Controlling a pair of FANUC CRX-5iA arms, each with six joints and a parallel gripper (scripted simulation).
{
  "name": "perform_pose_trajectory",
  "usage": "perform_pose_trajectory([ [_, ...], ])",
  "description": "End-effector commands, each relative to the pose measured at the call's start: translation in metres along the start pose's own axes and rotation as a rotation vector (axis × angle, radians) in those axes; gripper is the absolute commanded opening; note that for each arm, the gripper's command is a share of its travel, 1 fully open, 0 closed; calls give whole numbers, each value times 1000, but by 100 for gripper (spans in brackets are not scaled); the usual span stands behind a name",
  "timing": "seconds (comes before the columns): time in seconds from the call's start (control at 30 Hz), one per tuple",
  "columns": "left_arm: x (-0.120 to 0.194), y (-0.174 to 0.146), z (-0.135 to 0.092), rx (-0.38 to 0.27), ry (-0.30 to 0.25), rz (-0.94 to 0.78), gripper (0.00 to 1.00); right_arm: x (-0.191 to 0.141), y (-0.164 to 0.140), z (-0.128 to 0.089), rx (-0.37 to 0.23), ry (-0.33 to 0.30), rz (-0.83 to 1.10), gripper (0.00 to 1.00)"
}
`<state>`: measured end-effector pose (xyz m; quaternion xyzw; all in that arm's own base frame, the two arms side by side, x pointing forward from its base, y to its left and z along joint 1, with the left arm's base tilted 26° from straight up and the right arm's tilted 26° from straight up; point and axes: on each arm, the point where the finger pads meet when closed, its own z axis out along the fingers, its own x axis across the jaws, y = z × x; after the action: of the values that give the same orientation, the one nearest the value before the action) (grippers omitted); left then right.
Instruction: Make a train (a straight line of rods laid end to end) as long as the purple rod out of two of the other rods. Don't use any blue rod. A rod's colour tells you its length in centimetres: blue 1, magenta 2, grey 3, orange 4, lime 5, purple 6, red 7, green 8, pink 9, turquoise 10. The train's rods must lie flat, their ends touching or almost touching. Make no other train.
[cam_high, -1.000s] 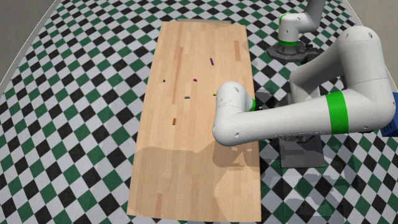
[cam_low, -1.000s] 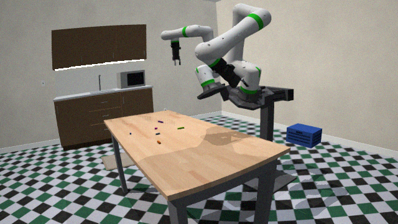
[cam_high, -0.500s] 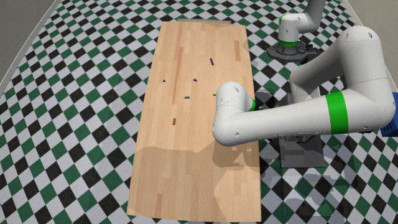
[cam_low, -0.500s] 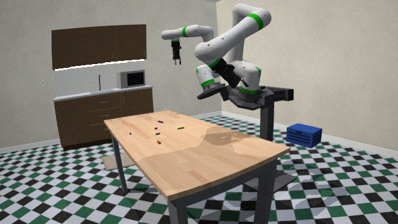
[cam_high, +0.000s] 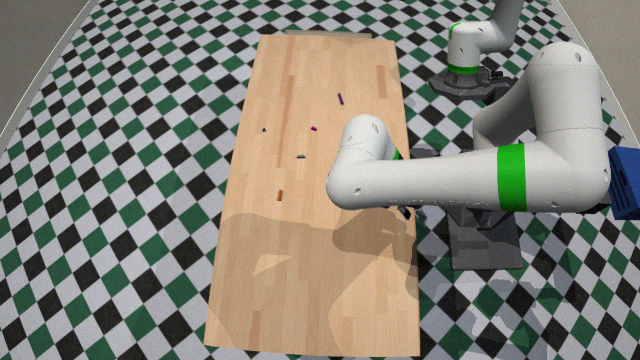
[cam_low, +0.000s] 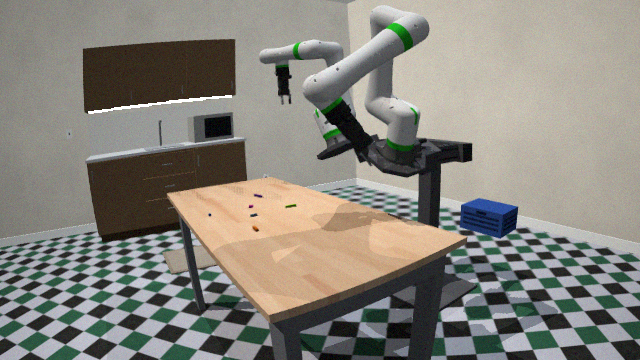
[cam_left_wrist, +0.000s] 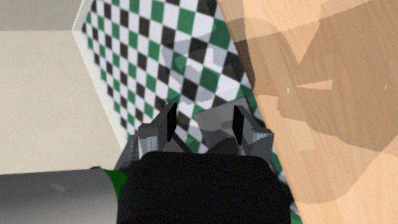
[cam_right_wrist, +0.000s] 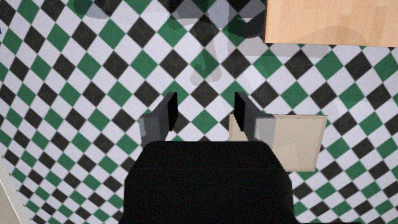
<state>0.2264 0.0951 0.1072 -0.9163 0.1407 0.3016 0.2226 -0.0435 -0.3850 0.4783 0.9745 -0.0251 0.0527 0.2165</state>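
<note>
Wooden table (cam_high: 310, 300) (cam_low: 350, 265) (cam_left_wrist: 360, 65) (cam_right_wrist: 330, 20), scattered purple rod (cam_high: 340, 99) (cam_low: 258, 195), magenta rod (cam_high: 314, 128) (cam_low: 251, 206), grey rod (cam_high: 300, 156) (cam_low: 254, 215), orange rod (cam_high: 280, 195) (cam_low: 255, 228), lime rod (cam_low: 291, 206), blue rod (cam_high: 264, 130) (cam_low: 210, 215), all apart

smooth wooden tabletop (cam_high: 300, 300) (cam_low: 320, 265) (cam_left_wrist: 345, 105) (cam_right_wrist: 330, 22), matt black jaws
</note>
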Motion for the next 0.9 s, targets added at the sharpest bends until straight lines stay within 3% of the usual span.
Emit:
perform_pose_trajectory([
  [0.0, 37, 3, -1, 44, 52, 153, 100, 0, 0, -1, -2, 0, 0, 100],
  [0.17, 60, 7, -3, 76, 81, 253, 100, 0, 0, -1, -2, 0, 0, 100],
  [0.2, 82, 13, -5, 107, 107, 348, 100, 0, 0, -1, -2, 0, 0, 100],
  [0.67, 179, 58, -16, 269, 212, 799, 100, 0, 0, -1, -2, 0, 0, 100],
  [0.73, 179, 58, -16, 269, 212, 799, 100, 0, 0, -1, -2, 0, 0, 100],
  [0.77, 198, 71, -18, 306, 230, 895, 100, 0, 0, -1, -2, 0, 0, 100],
  [0.87, 214, 84, -20, 340, 245, 981, 100, 0, 0, -1, -2, 0, 0, 100],
])
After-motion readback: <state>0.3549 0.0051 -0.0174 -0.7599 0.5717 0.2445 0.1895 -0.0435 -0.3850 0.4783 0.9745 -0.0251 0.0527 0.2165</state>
